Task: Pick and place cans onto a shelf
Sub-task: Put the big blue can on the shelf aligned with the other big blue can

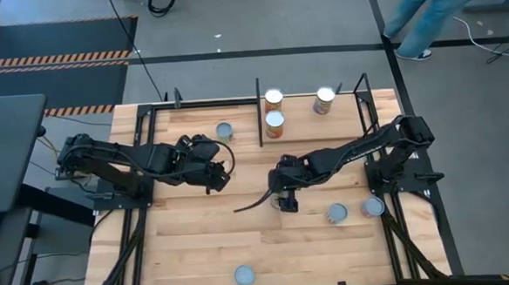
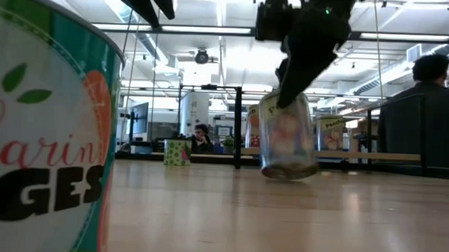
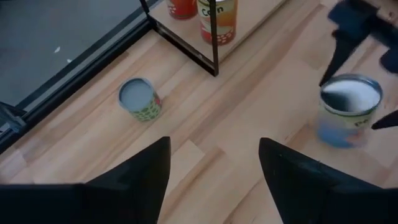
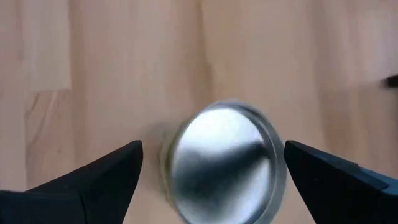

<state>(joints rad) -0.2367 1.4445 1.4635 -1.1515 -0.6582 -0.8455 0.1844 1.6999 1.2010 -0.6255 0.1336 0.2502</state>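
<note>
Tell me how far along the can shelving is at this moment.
Done: three orange-labelled cans stand on the black-framed wooden shelf. In hand: the open right gripper straddles a silver-topped can, not yet gripped. Left: a green-labelled can ahead of the open left gripper, two near the right arm's base, one at the front edge.

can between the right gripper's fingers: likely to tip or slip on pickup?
Probably rigid: the can looks like metal. Its smooth round wall may slip. It looks tilted in the low view, so it could tip; right gripper open around it.
</note>
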